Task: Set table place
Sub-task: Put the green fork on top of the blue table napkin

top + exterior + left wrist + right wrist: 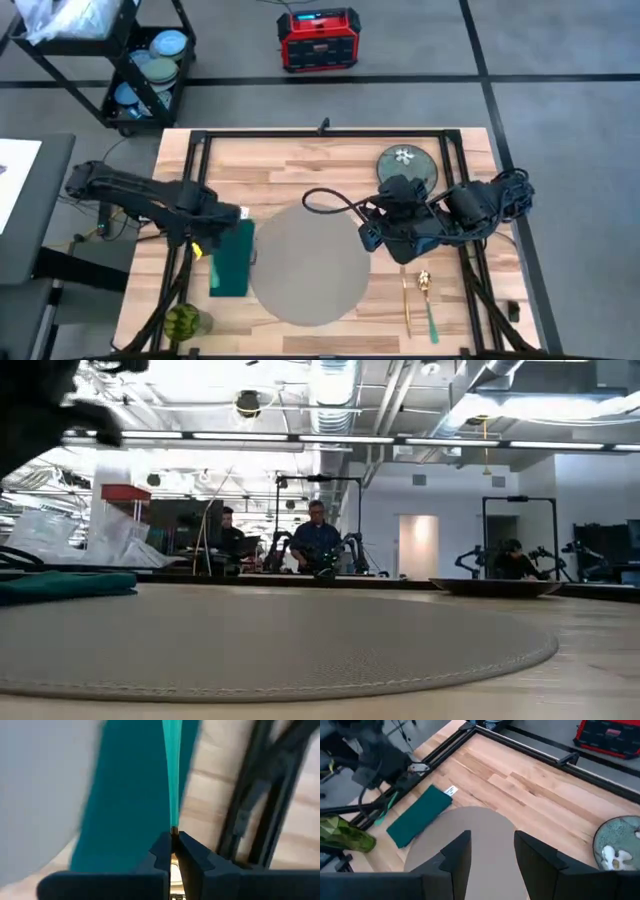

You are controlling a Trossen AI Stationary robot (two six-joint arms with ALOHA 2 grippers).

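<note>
The round grey placemat (308, 265) lies at the middle of the wooden table (300, 160), with a folded dark green napkin (232, 260) flat along its left side. My left gripper (205, 235) hovers over the napkin's left edge, shut on a thin teal-handled utensil (172, 785). My right gripper (492, 855) stands open above the placemat's right edge (372, 237) with nothing between its fingers. A dark floral plate (406, 167) sits on the table at the far right. My left gripper pinches the utensil between its two fingertips, where the teal handle meets a gold part (173, 831). The handle (172, 785) runs straight out past the fingertips, in line with the fingers, over the napkin. In the right wrist view it hangs slanting below the gripper (389, 807).
A gold spoon (423, 283) and another teal-handled utensil (431, 318) lie near the front right. A green glass (183, 322) stands at the front left corner. A black cart with blue dishes (150, 65) and a red box (318, 38) are on the floor beyond.
</note>
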